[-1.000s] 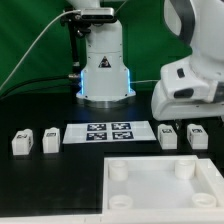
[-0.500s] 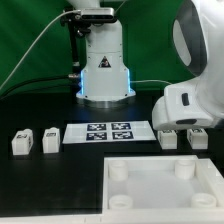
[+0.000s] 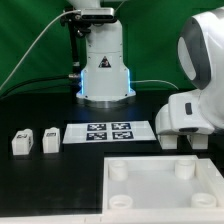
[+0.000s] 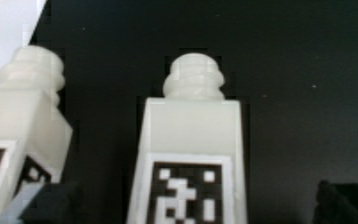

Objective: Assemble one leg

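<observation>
Two white legs with marker tags fill the wrist view, lying side by side on the black table. My gripper [image 4: 197, 200] is open, with one dark fingertip [image 4: 43, 200] on each side of the centre leg [image 4: 197, 140]. The second leg [image 4: 19, 105] lies just outside one fingertip. In the exterior view the arm's white hand [image 3: 190, 112] hangs low over the pair of legs on the right [image 3: 168, 141] and hides most of them and the fingers. Two more legs [image 3: 20, 143] [image 3: 50, 141] lie on the left.
The marker board [image 3: 108, 132] lies between the two pairs of legs. The large white panel [image 3: 150, 190] with round corner sockets lies at the front. The robot's white base [image 3: 103, 65] stands behind, with a green backdrop.
The arm's hand has come down, over the right pair of legs, which it now mostly covers.
</observation>
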Controlling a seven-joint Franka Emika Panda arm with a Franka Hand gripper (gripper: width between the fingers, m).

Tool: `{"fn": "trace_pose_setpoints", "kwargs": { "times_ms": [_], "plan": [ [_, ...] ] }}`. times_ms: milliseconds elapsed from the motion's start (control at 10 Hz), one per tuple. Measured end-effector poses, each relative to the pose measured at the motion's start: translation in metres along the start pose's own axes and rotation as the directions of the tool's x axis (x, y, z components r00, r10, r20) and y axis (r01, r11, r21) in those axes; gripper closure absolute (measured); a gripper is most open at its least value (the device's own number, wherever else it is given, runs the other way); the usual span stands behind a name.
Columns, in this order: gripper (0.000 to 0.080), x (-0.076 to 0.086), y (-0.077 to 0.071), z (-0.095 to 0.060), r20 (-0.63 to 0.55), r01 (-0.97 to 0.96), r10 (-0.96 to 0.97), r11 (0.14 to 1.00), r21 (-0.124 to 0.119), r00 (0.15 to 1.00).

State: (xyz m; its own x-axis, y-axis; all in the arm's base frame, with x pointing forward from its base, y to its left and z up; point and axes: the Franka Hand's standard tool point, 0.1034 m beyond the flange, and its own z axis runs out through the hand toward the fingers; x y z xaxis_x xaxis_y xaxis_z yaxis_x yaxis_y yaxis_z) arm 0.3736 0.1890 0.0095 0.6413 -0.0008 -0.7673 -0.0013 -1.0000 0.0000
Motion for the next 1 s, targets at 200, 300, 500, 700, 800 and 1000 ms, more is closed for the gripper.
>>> {"fn": "trace_pose_setpoints", "kwargs": {
  "times_ms": [200, 300, 500, 700, 800, 1000],
  "plan": [
    [0.0412, 0.0, 0.0002, 0.0001, 0.0, 0.0, 0.0, 1.0, 0.0, 1.0],
    [0.0512, 0.0, 0.0002, 0.0001, 0.0, 0.0, 0.0, 1.0, 0.0, 1.0],
    [0.0511, 0.0, 0.0002, 0.0001, 0.0, 0.0, 0.0, 1.0, 0.0, 1.0],
    [0.0511, 0.0, 0.0002, 0.0001, 0.0, 0.0, 0.0, 1.0, 0.0, 1.0],
    [0.0511, 0.0, 0.0002, 0.0001, 0.0, 0.0, 0.0, 1.0, 0.0, 1.0],
    [0.051, 0.0, 0.0002, 0.0001, 0.0, 0.0, 0.0, 1.0, 0.0, 1.0]
  ]
}}
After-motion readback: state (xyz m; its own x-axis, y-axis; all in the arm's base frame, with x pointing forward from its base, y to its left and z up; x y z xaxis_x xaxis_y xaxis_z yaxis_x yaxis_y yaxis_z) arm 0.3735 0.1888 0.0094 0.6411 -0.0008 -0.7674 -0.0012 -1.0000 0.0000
